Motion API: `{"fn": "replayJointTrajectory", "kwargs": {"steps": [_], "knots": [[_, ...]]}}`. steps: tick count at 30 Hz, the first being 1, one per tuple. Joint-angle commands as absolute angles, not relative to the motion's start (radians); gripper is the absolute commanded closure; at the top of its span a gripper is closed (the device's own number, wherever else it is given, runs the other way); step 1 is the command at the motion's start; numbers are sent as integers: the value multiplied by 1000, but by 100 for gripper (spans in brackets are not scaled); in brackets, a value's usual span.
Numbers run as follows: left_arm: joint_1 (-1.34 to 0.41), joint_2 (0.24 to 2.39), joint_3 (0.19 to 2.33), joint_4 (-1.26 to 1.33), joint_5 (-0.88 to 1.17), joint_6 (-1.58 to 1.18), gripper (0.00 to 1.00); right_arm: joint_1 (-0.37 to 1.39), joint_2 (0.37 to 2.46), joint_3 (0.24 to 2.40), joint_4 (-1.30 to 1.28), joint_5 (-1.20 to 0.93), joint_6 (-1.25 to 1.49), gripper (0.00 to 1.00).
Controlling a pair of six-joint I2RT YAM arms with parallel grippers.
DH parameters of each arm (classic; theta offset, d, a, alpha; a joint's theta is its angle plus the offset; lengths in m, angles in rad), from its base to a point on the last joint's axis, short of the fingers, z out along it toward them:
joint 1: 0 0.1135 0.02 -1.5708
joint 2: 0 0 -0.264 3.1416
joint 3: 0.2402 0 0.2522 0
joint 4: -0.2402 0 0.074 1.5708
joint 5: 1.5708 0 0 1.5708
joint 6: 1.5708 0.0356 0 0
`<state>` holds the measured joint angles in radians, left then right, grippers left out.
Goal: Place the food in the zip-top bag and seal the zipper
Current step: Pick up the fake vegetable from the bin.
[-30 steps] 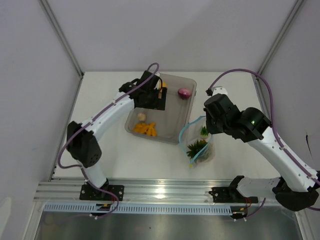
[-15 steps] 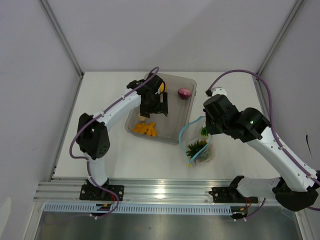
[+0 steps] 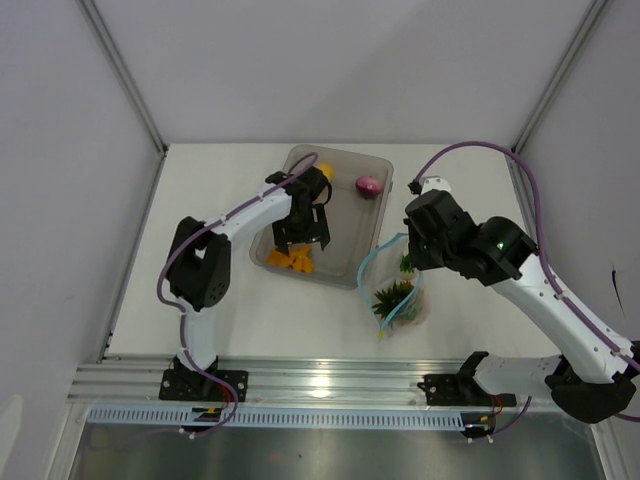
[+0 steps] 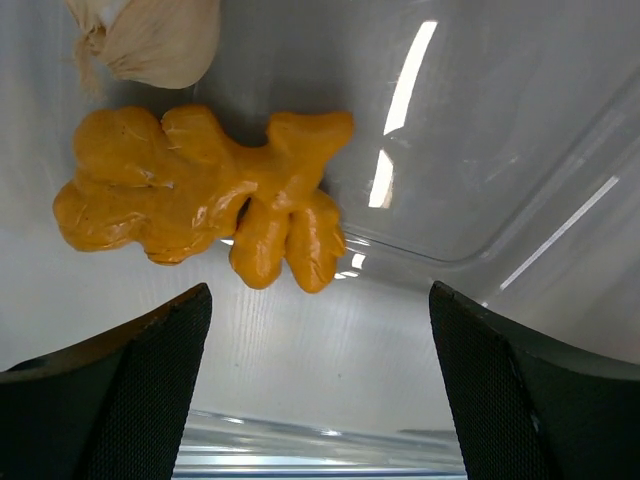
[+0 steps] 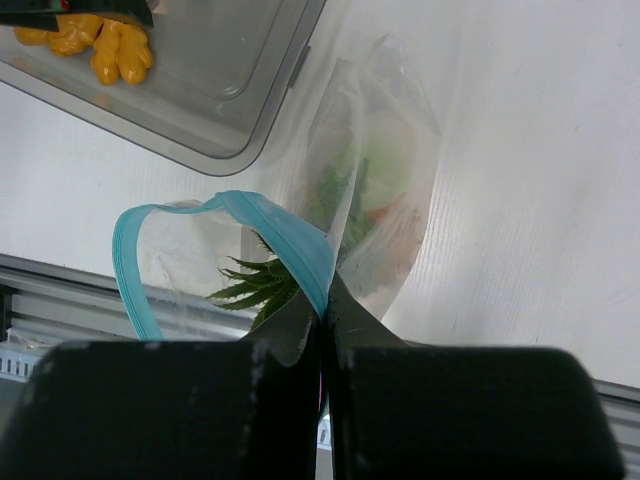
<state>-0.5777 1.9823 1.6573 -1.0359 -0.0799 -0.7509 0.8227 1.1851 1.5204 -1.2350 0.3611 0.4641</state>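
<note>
Over the tray (image 4: 500, 120), the left gripper (image 4: 318, 300) hangs with jaws apart above the orange piece (image 4: 200, 190) (loading step, nothing picked yet). The right gripper (image 5: 322, 312) pinches the blue strip (image 5: 290, 245) of the bag (image 5: 395, 170), mouth open. Next: descend, close squarely.

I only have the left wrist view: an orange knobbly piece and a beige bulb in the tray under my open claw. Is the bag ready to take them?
Observer: The right claw is shut on the zip-top bag at its blue zipper, and the mouth stands open in a loop.
Operator: Is anything inside it?
Observer: Yes, a green sprig is inside the bag.
Operator: Is there more food in the tray outside my view?
Observer: A purple onion sits in the far right corner of the tray.
</note>
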Motion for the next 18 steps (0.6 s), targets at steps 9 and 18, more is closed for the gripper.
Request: {"fn": "replayJointTrajectory", "kwargs": {"steps": [9, 18], "knots": [[-601, 2009, 1542, -934, -136, -830, 15, 821, 1150, 1509, -1193, 342, 483, 100], [-629, 2057, 1523, -953, -190, -868, 16, 821, 1147, 1503, -1175, 328, 486, 100]]}}
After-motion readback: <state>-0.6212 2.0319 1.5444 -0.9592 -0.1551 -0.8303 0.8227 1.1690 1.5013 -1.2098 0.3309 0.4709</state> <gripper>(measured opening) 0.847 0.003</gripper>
